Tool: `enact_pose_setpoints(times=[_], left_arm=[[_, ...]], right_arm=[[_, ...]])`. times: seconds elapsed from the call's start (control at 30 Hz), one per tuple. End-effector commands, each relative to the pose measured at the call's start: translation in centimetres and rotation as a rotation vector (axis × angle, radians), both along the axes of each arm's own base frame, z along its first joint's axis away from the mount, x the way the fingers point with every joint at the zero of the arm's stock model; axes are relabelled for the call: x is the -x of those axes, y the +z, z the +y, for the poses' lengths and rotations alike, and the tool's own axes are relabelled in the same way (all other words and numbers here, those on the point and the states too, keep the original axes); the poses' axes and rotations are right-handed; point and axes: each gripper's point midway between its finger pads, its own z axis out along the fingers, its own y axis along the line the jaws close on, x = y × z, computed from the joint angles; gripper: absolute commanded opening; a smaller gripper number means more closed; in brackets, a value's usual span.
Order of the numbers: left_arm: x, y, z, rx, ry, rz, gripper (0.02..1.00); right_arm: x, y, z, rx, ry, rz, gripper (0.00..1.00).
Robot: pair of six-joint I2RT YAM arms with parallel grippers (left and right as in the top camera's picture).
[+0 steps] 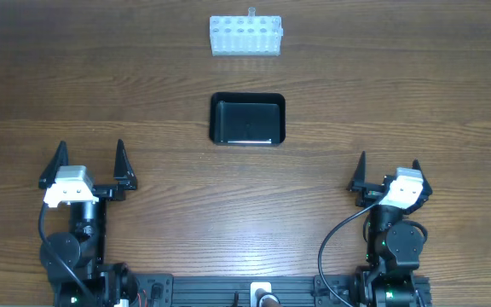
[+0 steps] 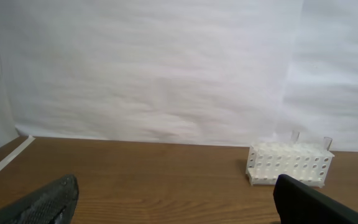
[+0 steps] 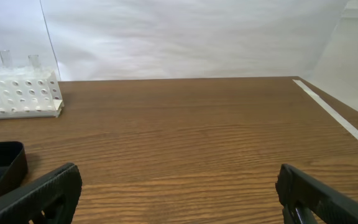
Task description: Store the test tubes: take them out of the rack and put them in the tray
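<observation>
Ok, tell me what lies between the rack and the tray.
Nothing lies there. In the top view, the stretch between the rack and the tray is bare wooden table.

Rack is shown beyond the tray; left gripper and right gripper are held before it, both spread wide.

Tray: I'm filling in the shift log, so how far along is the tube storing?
Done: nothing; the tray is bare. In hand: nothing; the left claw and right claw sit open, far from the rack. Left: the tubes standing in the rack must all go into the tray.
</observation>
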Motion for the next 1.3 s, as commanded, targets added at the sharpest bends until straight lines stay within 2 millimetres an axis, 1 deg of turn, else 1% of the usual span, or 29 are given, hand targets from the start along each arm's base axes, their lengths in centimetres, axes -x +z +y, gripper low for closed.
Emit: enact_pose_setpoints(times=[0.03, 0.97, 1.03, 1.13, 1.23, 1.3], left_arm=[[0.1, 0.1, -0.4, -0.01, -0.019, -0.013, 0.998], [0.1, 0.1, -0.4, -0.01, -0.019, -0.013, 0.998], [0.1, 0.1, -0.4, -0.01, -0.019, -0.013, 0.998], [0.1, 0.1, -0.4, -0.01, -0.019, -0.013, 0.998], [0.1, 0.1, -0.4, -0.01, -0.019, -0.013, 0.998], [0.1, 0.1, -0.4, -0.01, -0.019, -0.013, 0.998]], right_arm=[[0.0, -0.2, -0.1, 0.0, -0.002, 0.003, 0.993], [0.0, -0.2, 0.0, 0.001, 0.004, 0.004, 0.993], [0.1, 0.2, -0.5, 0.001, -0.026, -0.016, 0.993], [0.0, 1.4, -0.4, -0.032, -0.023, -0.069, 0.991], [-0.3, 3.4, -0.5, -0.062, -0.022, -0.14, 0.993], [-0.7, 5.0, -0.3, -0.062, -0.01, -0.155, 0.993]])
